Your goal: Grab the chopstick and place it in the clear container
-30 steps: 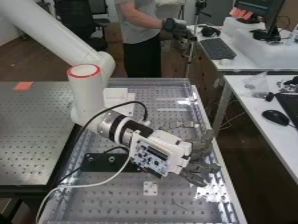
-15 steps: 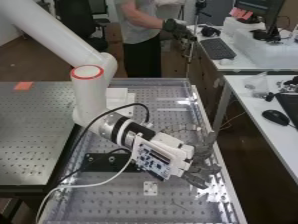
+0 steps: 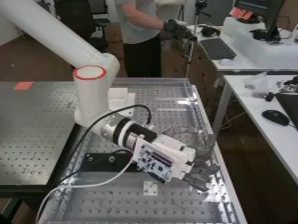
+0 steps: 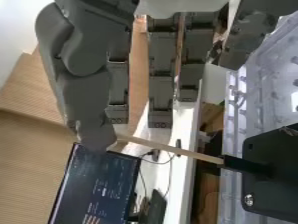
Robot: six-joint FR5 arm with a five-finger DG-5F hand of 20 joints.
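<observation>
"Chopstick [image 4: 166, 147] first: why is it held in that way?"

"One end is met by a dark sleeve [image 4: 246, 167] beside a black block [image 4: 273, 150]. It is presumably propped there so that the pale wooden length is left exposed for gripping."

"And the hand [image 3: 199, 170]?"

"It is carried over the bench [image 3: 120, 200] with its fingers [image 4: 161, 90] bent and side by side, the thumb [image 4: 90, 132] set off from them. Nothing is seen to be wrapped or pinched. Such a spread is probably meant to let the shaft be brought between thumb and fingers."

"Where does the shaft lie, then, relative to them?"

"It is seen crossing just past the fingertips, from the thumb's tip to the sleeve. The far end is hidden behind that tip; whether contact is made there cannot be told."

"What is called for next?"

"A closer approach, it is judged, then a closing of the fingers. If the thumb were pressed in too early, the wood might be tipped aside."
</observation>
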